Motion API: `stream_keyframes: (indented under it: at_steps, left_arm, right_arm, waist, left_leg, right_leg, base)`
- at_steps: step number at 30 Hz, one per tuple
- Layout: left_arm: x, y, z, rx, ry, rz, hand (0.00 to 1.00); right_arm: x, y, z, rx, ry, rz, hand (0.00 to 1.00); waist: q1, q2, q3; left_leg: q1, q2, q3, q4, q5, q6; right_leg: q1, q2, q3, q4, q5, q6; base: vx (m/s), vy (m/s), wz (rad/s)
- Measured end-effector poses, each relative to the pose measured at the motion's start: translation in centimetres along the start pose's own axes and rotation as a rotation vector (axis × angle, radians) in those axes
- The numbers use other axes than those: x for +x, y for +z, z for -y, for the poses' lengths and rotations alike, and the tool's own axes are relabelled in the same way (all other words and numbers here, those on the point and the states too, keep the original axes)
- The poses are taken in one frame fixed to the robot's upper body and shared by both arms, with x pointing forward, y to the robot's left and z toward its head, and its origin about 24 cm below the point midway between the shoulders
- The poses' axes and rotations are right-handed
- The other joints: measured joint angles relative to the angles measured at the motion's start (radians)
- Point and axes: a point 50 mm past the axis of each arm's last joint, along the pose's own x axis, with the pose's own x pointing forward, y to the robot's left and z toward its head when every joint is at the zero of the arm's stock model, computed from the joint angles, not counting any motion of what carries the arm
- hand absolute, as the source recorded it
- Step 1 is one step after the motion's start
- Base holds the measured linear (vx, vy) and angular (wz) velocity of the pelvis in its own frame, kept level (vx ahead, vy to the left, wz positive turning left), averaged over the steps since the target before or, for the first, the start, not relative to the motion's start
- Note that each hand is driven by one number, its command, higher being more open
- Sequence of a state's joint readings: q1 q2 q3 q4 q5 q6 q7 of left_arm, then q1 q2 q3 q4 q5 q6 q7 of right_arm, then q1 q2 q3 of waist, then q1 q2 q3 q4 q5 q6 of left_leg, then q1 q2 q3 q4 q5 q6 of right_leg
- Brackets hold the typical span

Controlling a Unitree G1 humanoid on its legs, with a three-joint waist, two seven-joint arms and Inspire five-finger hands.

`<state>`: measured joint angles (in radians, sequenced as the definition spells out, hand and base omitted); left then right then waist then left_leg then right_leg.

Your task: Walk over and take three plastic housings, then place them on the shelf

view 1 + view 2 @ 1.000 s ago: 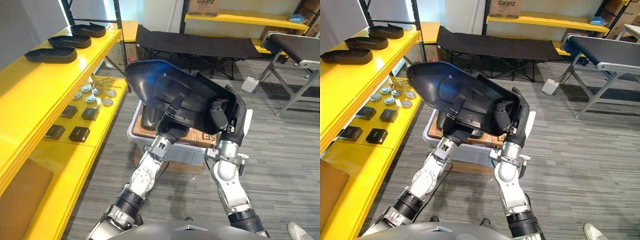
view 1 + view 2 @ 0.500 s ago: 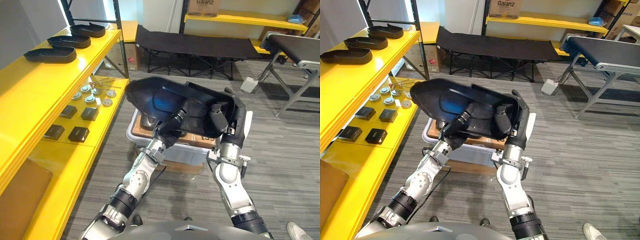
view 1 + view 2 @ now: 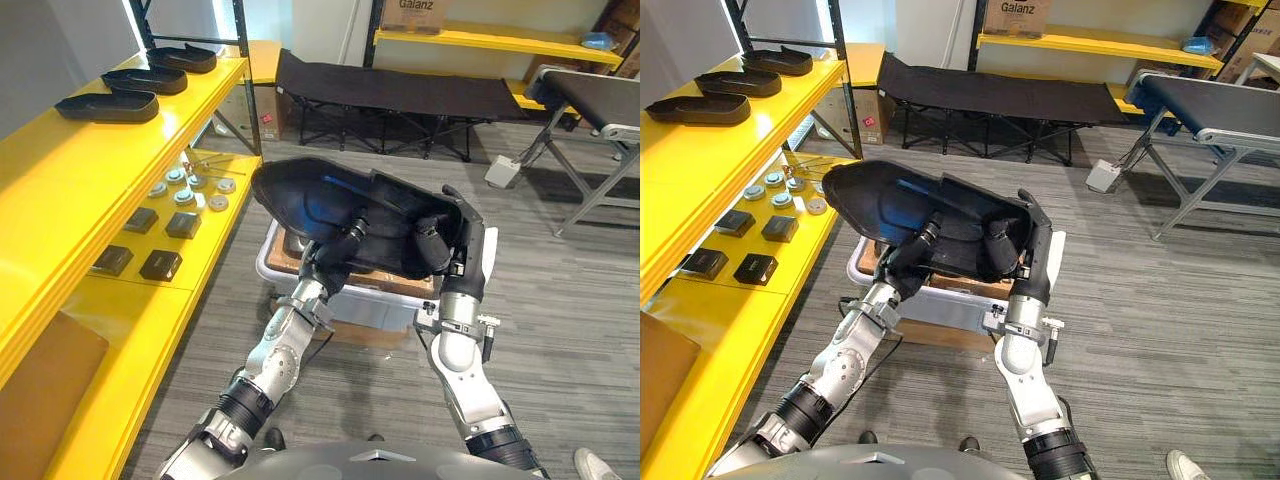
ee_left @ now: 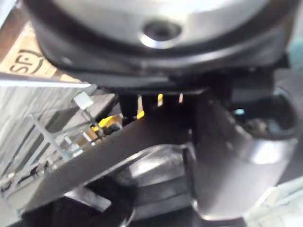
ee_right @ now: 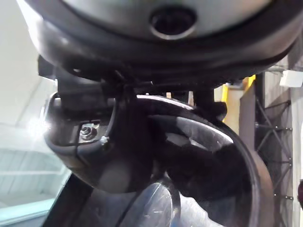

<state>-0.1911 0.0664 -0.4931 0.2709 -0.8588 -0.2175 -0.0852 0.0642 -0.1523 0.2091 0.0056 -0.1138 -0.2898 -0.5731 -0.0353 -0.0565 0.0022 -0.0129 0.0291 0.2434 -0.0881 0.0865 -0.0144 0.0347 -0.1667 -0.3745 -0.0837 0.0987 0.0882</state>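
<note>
A large black plastic housing [image 3: 320,195] hangs in front of me above a white bin [image 3: 345,303], its hollow side facing up and towards me. My left hand [image 3: 338,250] grips it from below near the middle, fingers curled into the hollow. My right hand [image 3: 462,238] holds its right end, fingers up along the outer rim and thumb pressed inside. In the right wrist view the housing's curved rim [image 5: 246,165] shows past the thumb [image 5: 104,151]. Three more black housings [image 3: 106,105] lie in a row on the top yellow shelf [image 3: 60,180] at my left.
The lower shelf level holds small black boxes [image 3: 160,264] and round metal parts [image 3: 185,197]. The bin holds a cardboard sheet [image 3: 405,284]. A black cot [image 3: 400,90] stands behind, a conveyor frame [image 3: 590,110] at the right. A person's shoe [image 3: 600,463] shows at the lower right.
The housing has tipped from a steep, upright tilt down to a flatter pose and sunk a little. My left hand's fingers closed further; the right hand kept its hold.
</note>
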Motion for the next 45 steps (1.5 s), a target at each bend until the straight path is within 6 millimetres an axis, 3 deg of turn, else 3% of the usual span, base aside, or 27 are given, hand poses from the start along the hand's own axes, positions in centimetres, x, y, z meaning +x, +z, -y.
stream_keyframes:
  at_steps: [6, 10, 17, 21, 26, 30, 34, 45]
  left_arm:
    - [0.0, 3.5, -0.3, 0.335, 0.12, 0.162, 0.0]
    - [-1.6, 5.5, -1.0, 0.609, 0.255, 0.27, 0.0]
    - [-4.9, 6.3, -5.5, 1.024, 0.488, 0.171, 0.0]
    - [-5.7, 6.8, -5.9, 1.168, 0.471, 0.146, 0.0]
    - [-6.2, 7.9, -4.7, 1.228, 0.381, 0.18, 0.0]
    - [-6.6, 8.1, -4.8, 1.26, 0.328, 0.166, 0.0]
    - [-7.3, 8.5, -4.7, 1.173, 0.222, 0.153, 0.0]
    - [-7.8, 9.7, -1.2, 1.131, -0.154, 0.158, 0.0]
  right_arm:
    - [-0.5, -0.1, -1.4, 0.002, 0.117, -0.023, 1.0]
    - [-1.4, 0.0, -3.0, 0.021, 0.235, -0.028, 1.0]
    - [-1.3, 0.4, -3.1, 0.043, 0.244, -0.014, 1.0]
    - [-1.6, 0.0, -2.6, 0.032, 0.239, -0.033, 1.0]
    - [-2.3, -0.7, -1.9, 0.001, 0.253, -0.062, 1.0]
    - [-2.3, -1.1, -1.0, -0.038, 0.27, -0.068, 1.0]
    - [-2.4, -1.4, -0.8, -0.06, 0.34, -0.075, 1.0]
    - [-2.8, -2.0, -0.3, -0.14, 0.472, -0.076, 1.0]
  waist:
    - [0.002, 0.001, 0.0]
    - [0.005, 0.003, -0.001]
    - [0.006, 0.008, 0.0]
    - [0.006, 0.015, 0.0]
    - [0.006, 0.029, -0.003]
    - [0.007, 0.044, -0.007]
    - [0.007, 0.052, -0.003]
    - [0.023, 0.063, -0.001]
  left_leg:
    - [0.001, 0.0, 0.0, 0.0, -0.001, -0.001]
    - [0.002, -0.001, -0.003, 0.0, -0.001, -0.002]
    - [0.0, -0.002, -0.009, 0.0, -0.004, -0.003]
    - [-0.008, -0.006, -0.02, 0.003, -0.004, -0.003]
    - [-0.013, -0.009, -0.021, 0.003, -0.007, -0.002]
    - [-0.013, -0.009, -0.024, 0.003, -0.009, -0.002]
    - [-0.012, -0.006, -0.026, 0.003, -0.01, -0.003]
    - [-0.012, -0.007, -0.042, 0.003, -0.01, -0.003]
  right_leg:
    - [0.0, 0.001, -0.001, 0.0, -0.001, -0.001]
    - [0.002, 0.002, -0.006, 0.0, -0.003, -0.003]
    - [0.0, 0.005, -0.014, 0.001, -0.013, -0.008]
    - [-0.001, -0.002, -0.029, 0.005, -0.015, -0.009]
    - [-0.006, -0.003, -0.031, 0.005, -0.014, -0.011]
    - [-0.005, -0.003, -0.033, 0.005, -0.017, -0.01]
    - [-0.004, -0.003, -0.034, 0.005, -0.021, -0.013]
    - [0.004, -0.003, -0.05, 0.005, -0.023, -0.012]
  base:
    - [0.0, 0.0, 0.0]
    - [0.0, 0.0, 0.01]
    - [0.0, 0.0, 0.02]
    - [0.02, 0.016, 0.1]
    - [0.01, 0.011, 0.01]
    - [0.01, 0.005, 0.0]
    - [0.0, 0.0, 0.0]
    - [0.01, 0.012, 0.03]
